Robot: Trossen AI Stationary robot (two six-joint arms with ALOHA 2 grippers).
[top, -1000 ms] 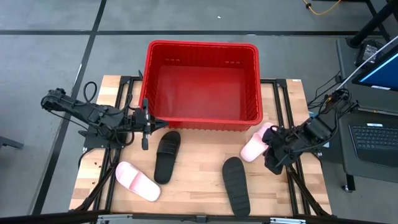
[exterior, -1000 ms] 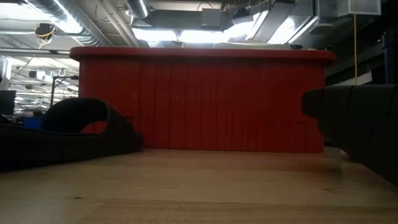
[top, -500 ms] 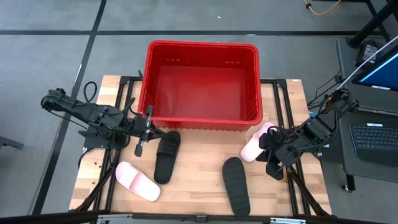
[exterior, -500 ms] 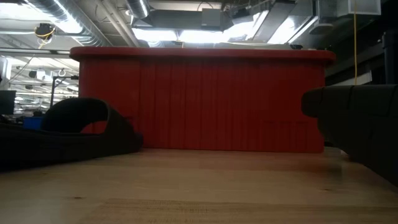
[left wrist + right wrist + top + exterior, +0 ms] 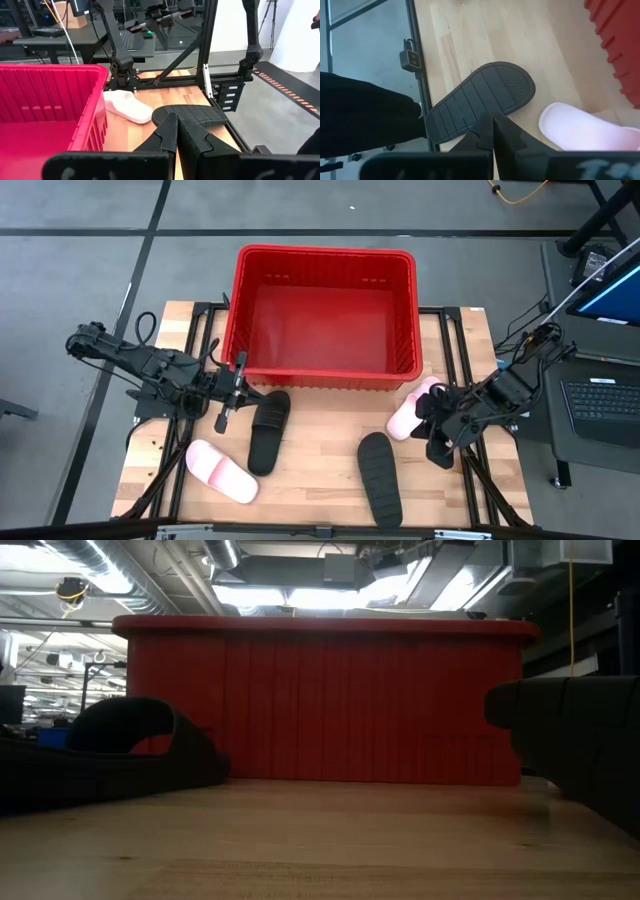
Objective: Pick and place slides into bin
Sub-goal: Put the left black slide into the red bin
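The red bin [image 5: 325, 315] stands at the table's far middle. One black slide [image 5: 268, 430] lies strap up in front of its near left corner, and a pink slide [image 5: 222, 471] lies nearer, to the left. A second black slide [image 5: 380, 478] lies sole up at the near right [image 5: 480, 102], and a second pink slide [image 5: 410, 413] lies by the bin's near right corner. My left gripper [image 5: 250, 391] is shut and empty, just left of the first black slide's far end. My right gripper [image 5: 436, 436] is shut and empty, right of the second pink slide.
The bin holds nothing and its ribbed near wall [image 5: 320, 705] fills the low view. Bare wooden table [image 5: 320, 450] lies between the two black slides. Black frame rails [image 5: 470, 380] run along the table's sides. A desk with a laptop [image 5: 605, 405] stands beyond the right edge.
My left gripper has turned a little where it stands by the bin's near left corner and stays shut. The slides and the bin have not moved.
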